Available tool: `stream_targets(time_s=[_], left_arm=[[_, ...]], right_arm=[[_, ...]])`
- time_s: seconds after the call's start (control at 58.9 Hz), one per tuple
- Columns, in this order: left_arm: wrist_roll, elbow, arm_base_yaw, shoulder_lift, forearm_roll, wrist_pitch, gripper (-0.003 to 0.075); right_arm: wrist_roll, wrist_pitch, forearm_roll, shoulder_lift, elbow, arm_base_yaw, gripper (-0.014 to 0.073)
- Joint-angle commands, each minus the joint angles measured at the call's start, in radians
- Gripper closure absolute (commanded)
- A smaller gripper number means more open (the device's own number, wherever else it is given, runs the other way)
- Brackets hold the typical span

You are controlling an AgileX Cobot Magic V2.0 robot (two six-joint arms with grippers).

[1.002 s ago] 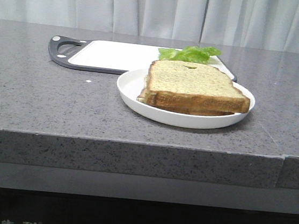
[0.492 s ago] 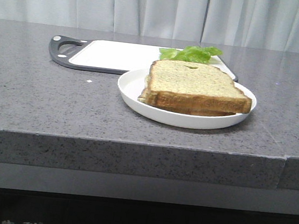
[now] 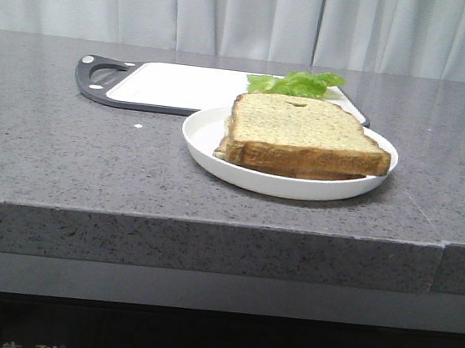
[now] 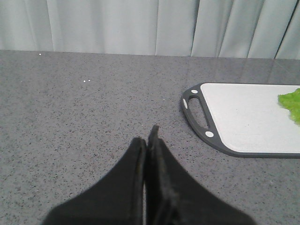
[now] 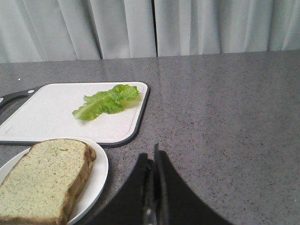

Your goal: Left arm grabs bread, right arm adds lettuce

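The bread (image 3: 300, 130) is a thick tan slice with a brown crust, lying on top of a thinner slice on a white plate (image 3: 203, 133). The right wrist view also shows the bread (image 5: 44, 176) and the plate (image 5: 97, 176). The lettuce (image 3: 297, 83), a ruffled green leaf, lies on the white cutting board (image 3: 179, 86) behind the plate. My left gripper (image 4: 146, 136) is shut and empty over bare counter, short of the board's handle end (image 4: 197, 110). My right gripper (image 5: 151, 153) is shut and empty, beside the plate and apart from the lettuce (image 5: 108, 101). Neither arm shows in the front view.
The grey speckled counter (image 3: 58, 154) ends in a front edge close to the plate. A pale curtain (image 3: 251, 12) hangs behind it. The dark-rimmed cutting board (image 5: 56, 117) has a looped handle (image 3: 97, 75) at its left end.
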State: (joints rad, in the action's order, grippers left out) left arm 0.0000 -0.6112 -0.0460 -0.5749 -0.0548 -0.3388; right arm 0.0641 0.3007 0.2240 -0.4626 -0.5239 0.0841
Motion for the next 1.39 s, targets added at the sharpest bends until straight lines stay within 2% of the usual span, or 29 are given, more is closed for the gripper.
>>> stream_targets(time_s=[0.0,0.085,0.136,0.187,0.255,0.357,0.526,0.645,0.866,0.985,1.087,1.29,1.375], left_arm=[[-0.011,-0.040,-0.002,-0.005,-0.004,0.071,0.0561],[-0.011,-0.040,-0.002,-0.005,-0.004,0.071,0.0361],[-0.011,-0.040,-0.002,-0.005,-0.004,0.071,0.0216],[-0.011,-0.040,-0.002,-0.005,-0.004,0.071,0.0130],[-0.011,-0.040,-0.002,-0.005,-0.020,0.071,0.0085],[-0.011,-0.040,-0.004,-0.012,-0.144,0.066,0.0101],[0.090,-0.113,-0.079,-0.127,-0.303,-0.061,0.0103],[0.090,-0.194,-0.202,-0.271,-0.318,-0.107,0.0103],[0.078,-0.363,-0.461,-0.573,-0.338,-0.103,0.0104],[0.076,-0.483,-0.566,-0.738,-0.351,-0.112,0.0104],[0.076,-0.580,-0.603,-0.855,-0.390,-0.141,0.0114],[0.076,-0.713,-0.612,-1.018,-0.452,-0.213,0.0281],[0.076,-0.734,-0.613,-1.051,-0.456,-0.227,0.0278]], right_arm=[[0.009,-0.073,-0.013,-0.012,-0.040,-0.007,0.0607],[0.009,-0.067,-0.013,-0.012,-0.040,-0.007,0.0473],[0.009,-0.062,-0.013,-0.012,-0.040,-0.007,0.0347],[0.009,-0.059,-0.013,-0.012,-0.040,-0.007,0.0231],[0.009,-0.055,-0.013,-0.012,-0.040,-0.007,0.0099],[0.009,-0.053,-0.013,-0.012,-0.040,-0.007,0.0006],[0.009,-0.045,-0.012,-0.012,-0.040,-0.007,0.0004],[0.009,-0.044,-0.011,-0.012,-0.040,-0.007,0.0004],[0.009,-0.044,-0.011,-0.012,-0.040,-0.007,0.0004],[0.009,-0.043,-0.011,-0.012,-0.040,-0.007,0.0004],[0.009,-0.038,-0.011,-0.012,-0.040,-0.007,0.0004],[0.009,-0.027,-0.011,-0.012,-0.040,-0.007,0.0004],[0.009,-0.027,-0.011,-0.012,-0.040,-0.007,0.0004]])
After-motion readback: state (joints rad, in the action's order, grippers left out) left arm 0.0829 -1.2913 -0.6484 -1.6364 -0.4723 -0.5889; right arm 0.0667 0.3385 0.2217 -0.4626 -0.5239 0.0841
